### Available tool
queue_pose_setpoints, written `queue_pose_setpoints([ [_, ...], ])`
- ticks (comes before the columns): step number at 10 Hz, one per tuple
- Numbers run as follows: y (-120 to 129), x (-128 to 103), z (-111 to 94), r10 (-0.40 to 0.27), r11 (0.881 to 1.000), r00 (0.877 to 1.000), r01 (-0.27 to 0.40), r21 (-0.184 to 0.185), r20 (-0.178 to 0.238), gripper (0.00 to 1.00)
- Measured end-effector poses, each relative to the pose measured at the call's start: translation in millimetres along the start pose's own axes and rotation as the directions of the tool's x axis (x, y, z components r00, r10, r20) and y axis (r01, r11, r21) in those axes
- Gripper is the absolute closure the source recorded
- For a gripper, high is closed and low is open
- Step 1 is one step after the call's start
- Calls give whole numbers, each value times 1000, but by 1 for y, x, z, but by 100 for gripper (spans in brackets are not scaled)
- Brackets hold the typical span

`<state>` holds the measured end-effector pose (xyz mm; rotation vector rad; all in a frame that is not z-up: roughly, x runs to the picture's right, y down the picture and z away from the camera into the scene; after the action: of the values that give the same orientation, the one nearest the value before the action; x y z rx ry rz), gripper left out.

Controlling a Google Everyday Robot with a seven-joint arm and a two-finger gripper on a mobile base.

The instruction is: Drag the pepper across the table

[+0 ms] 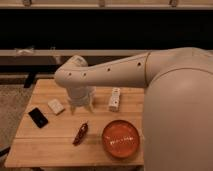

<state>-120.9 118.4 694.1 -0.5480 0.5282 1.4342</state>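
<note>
We see the gripper (81,103) hovering behind and left of the bowl (120,138), part open, and the pepper (80,134) on the table (45,147) just left of the bowl, so a bowl-ward drag risks jamming it.

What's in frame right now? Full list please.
table: 1, light wood, centre of view
pepper: 1, dark red, on table, left of bowl
bowl: 1, orange-red, table's near right
flat black object: 1, black, table's left side
small block: 1, white, left of gripper
oblong object: 1, white, right of gripper
arm: 1, white, reaching in from right
gripper: 1, white, over table behind pepper, apart from it
</note>
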Motion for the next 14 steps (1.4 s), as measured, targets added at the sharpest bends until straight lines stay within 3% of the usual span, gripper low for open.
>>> queue_pose_setpoints([
  [3,21,36,8,16,1000,1000,-16,7,10,35],
  [5,30,53,24,36,999,999,-36,-4,-10,35],
  [9,32,60,63,54,998,998,-54,-32,-30,35],
  [14,47,47,113,11,1000,1000,-11,-2,-24,35],
])
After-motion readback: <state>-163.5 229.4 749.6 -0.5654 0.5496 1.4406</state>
